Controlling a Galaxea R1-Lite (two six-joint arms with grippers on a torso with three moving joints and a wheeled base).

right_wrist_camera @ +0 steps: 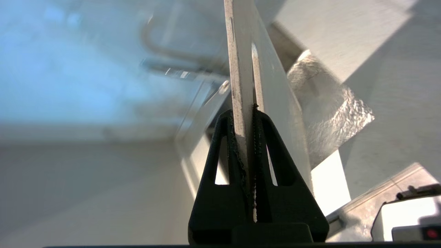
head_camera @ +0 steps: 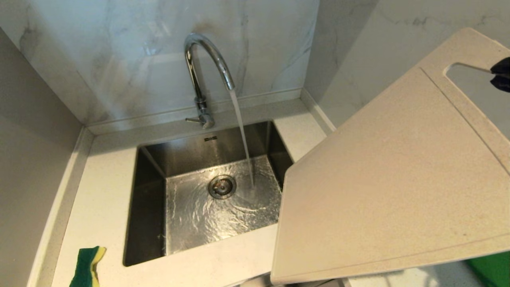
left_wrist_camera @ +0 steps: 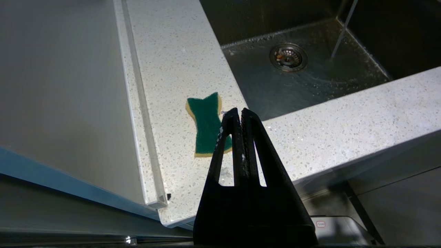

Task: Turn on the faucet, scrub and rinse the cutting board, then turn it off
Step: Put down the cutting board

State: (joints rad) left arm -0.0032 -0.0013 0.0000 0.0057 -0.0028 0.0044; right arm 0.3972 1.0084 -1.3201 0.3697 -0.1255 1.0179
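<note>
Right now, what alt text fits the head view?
The right claw holds the cutting board raised beside the sink while the faucet runs. A green-and-yellow sponge lies on the counter.

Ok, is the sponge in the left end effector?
No, the sponge lies on the counter beside the sink; the left end effector is shut, empty.

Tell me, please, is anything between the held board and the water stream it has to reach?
Nothing visible. The right gripper holds the board raised at the sink's right side; only open basin lies between its edge and the stream from the faucet.
</note>
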